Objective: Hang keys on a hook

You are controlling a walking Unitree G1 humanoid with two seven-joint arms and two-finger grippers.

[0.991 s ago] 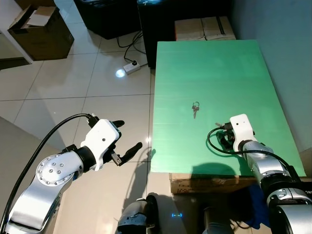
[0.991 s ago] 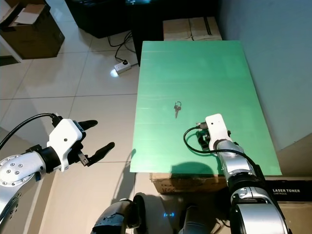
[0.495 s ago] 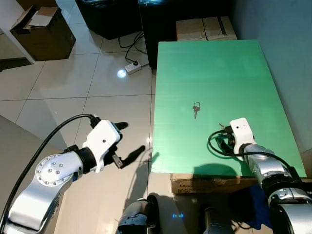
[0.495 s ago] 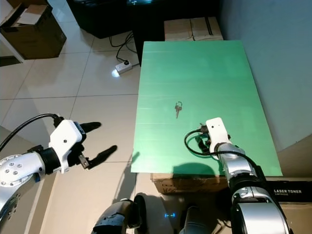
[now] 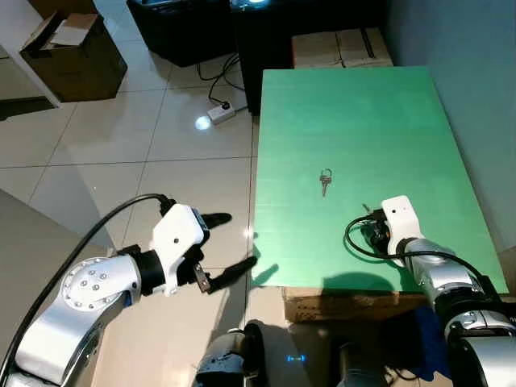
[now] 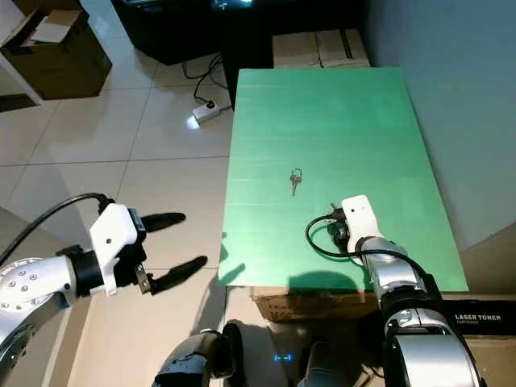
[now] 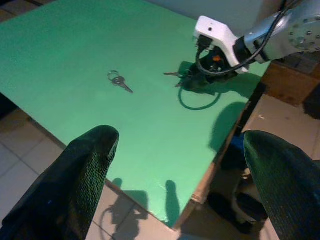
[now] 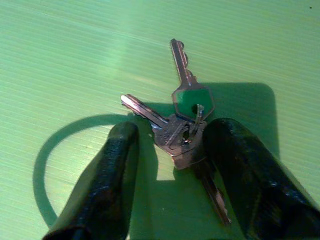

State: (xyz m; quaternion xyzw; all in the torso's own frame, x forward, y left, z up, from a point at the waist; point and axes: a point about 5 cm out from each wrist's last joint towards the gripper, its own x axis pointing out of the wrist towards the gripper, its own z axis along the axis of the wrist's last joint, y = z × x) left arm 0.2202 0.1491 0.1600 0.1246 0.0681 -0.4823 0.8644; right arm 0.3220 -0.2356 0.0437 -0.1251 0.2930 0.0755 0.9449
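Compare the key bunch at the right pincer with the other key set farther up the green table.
The key bunch lies fanned between the right pincer's open fingers; the other key set lies alone mid-table, untouched. The bunch sits nearer the table's front edge. Both are metal keys on rings, flat on the green top.

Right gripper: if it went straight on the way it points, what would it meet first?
The bunch of keys lying between its open fingers on the green table; the right gripper would likely meet them at once.
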